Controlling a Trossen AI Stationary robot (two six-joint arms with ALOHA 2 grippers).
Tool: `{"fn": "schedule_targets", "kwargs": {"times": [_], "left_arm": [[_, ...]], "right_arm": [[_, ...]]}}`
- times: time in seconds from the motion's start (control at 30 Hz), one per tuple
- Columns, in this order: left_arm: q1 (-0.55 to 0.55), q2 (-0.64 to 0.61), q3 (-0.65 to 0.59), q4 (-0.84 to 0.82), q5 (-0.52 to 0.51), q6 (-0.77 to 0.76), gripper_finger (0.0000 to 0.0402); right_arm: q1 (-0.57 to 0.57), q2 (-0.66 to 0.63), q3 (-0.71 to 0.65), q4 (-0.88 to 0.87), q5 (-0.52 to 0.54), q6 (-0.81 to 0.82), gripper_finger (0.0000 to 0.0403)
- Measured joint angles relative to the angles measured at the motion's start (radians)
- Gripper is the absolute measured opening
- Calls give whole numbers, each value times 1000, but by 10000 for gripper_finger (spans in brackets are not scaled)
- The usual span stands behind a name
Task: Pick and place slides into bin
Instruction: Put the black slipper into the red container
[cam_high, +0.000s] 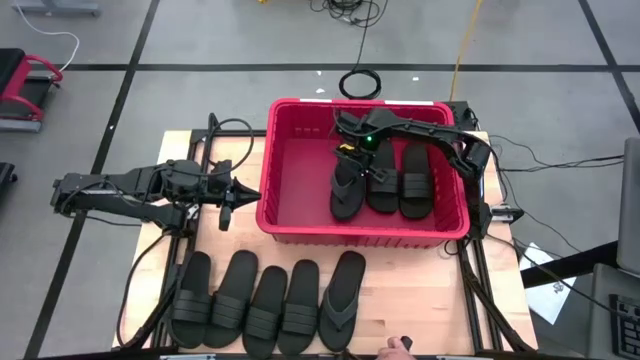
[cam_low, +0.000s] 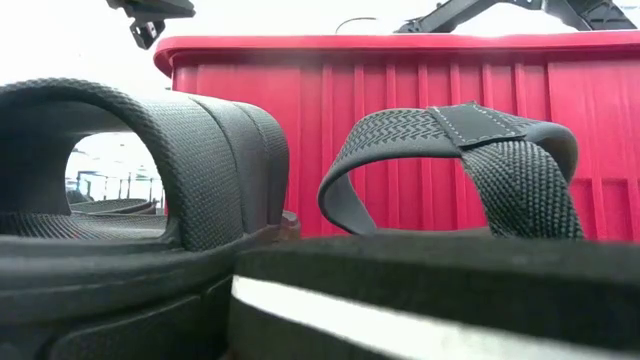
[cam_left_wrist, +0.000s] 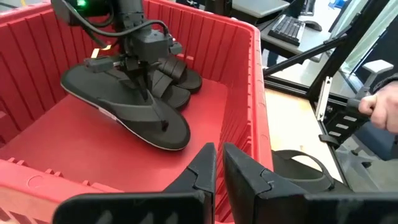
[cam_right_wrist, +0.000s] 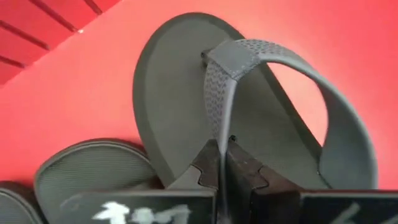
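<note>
A black rubber thong flip-flop (cam_high: 345, 190) lies inside the large bright red plastic bin (cam_high: 290, 215), its sole tilted with one edge on the red floor, and the right tool (cam_high: 358, 160) is clamped shut on its strap, the two dark fingers pressed together around the thin band in the right wrist view (cam_right_wrist: 222, 163). Just beside that tool, on the side away from the left arm, two black ribbed-strap slides (cam_high: 398, 180) lie flat side by side in the same bin, touching the flip-flop. The left tool (cam_high: 228, 205) hangs just outside the bin's near wall, well apart from the right tool, its fingers (cam_left_wrist: 202, 171) nearly closed with a narrow gap and nothing between them. Beyond the bin's front wall, five more black sandals (cam_high: 265, 300) lie in a row on the wooden tabletop (cam_high: 420, 290): four with wide straps and one thong flip-flop (cam_high: 340, 298) at the end nearest the right arm. A person's hand (cam_left_wrist: 382, 107) shows at the tabletop's edge.
</note>
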Motion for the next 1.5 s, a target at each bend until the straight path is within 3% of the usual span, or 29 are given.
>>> {"fn": "schedule_targets", "kwargs": {"times": [0.43, 0.87, 1.33, 1.5], "left_arm": [[0, 0, 0, 1, -69, -12, 26], [0, 0, 0, 4, -69, -27, 26], [0, 0, 0, 22, -69, -29, 26], [0, 0, 0, 22, -69, -29, 26]], "right_arm": [[-28, 0, -7, 34, -1, -15, 0], [-28, 0, -176, 160, -1, -33, 0], [-16, -1, -181, 163, 50, -102, 0], [-27, -1, -181, 171, 50, -54, 2]]}}
